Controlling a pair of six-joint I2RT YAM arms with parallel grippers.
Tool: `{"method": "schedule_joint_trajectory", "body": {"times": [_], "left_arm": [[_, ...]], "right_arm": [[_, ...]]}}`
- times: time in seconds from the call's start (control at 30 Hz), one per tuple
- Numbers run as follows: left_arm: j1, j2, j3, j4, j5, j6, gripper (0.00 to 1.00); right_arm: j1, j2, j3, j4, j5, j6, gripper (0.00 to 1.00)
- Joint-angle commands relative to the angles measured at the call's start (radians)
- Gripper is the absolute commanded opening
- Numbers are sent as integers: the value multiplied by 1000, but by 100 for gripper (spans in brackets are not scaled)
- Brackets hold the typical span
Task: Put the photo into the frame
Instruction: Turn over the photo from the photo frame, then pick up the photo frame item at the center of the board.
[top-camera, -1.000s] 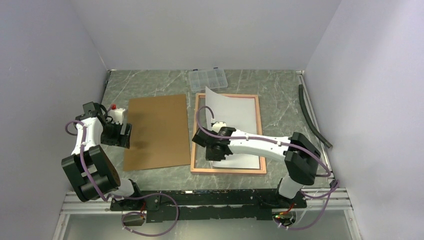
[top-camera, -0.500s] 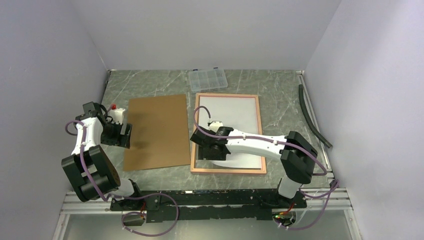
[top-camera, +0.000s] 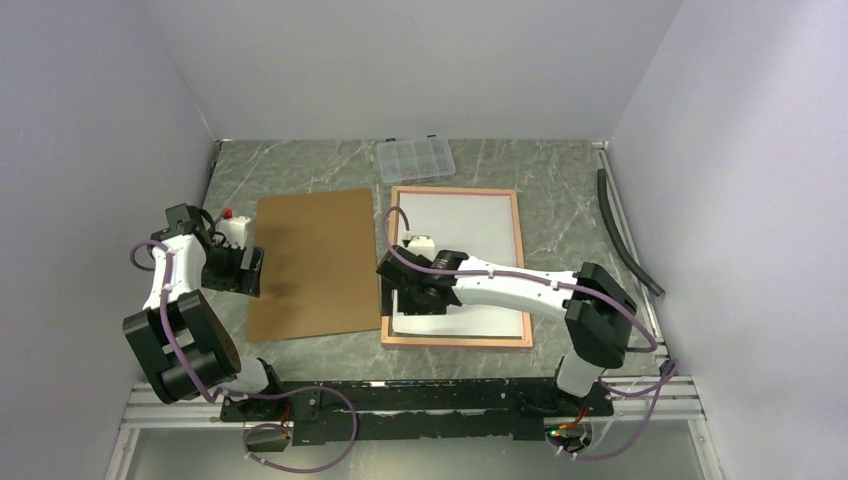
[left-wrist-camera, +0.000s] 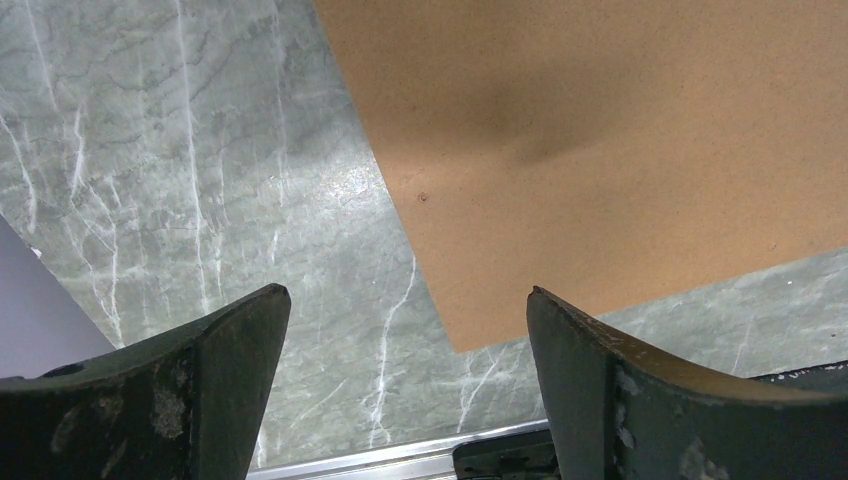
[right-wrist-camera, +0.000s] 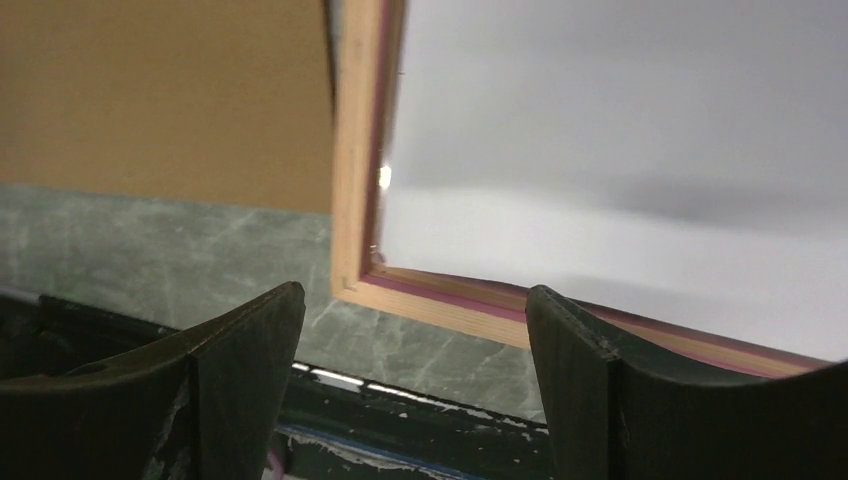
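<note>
Right fingers stand apart, the frame corner just beneath them; the photo inside shows only its blank back. Left fingers stand apart too.

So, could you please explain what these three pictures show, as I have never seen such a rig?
They show two robot arms bolted to the near edge of a table, each ending in a two-finger gripper. The wide picture is from a camera above and behind them; the other two are from wrist cameras. On the table lie a board, a frame with the photo inside it, white side up, a clear box and a black strip. The left gripper hovers open over the board's left edge; the right gripper is open over the frame's left edge. Neither holds anything.
</note>
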Motion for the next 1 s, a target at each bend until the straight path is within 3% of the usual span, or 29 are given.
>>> {"method": "schedule_joint_trajectory", "body": {"times": [0.0,0.13,0.23,0.47,0.73,0.97], "left_arm": [[-4,3,21,1,9,3,95],[-2,6,39,-8,-10,15,95],[12,5,43,-9,-24,30,95],[102,69,60,22,-38,61,94],[125,143,-21,179,-138,65,90],[118,241,-27,268,-180,17,88]], "right_arm": [[1,-51,11,131,-67,-91,85],[2,41,101,121,-153,-132,80],[0,70,87,226,-260,-152,77],[-38,200,228,296,-342,-228,78],[-136,351,358,318,-332,-245,82],[-164,477,476,236,-284,-248,84]]}}
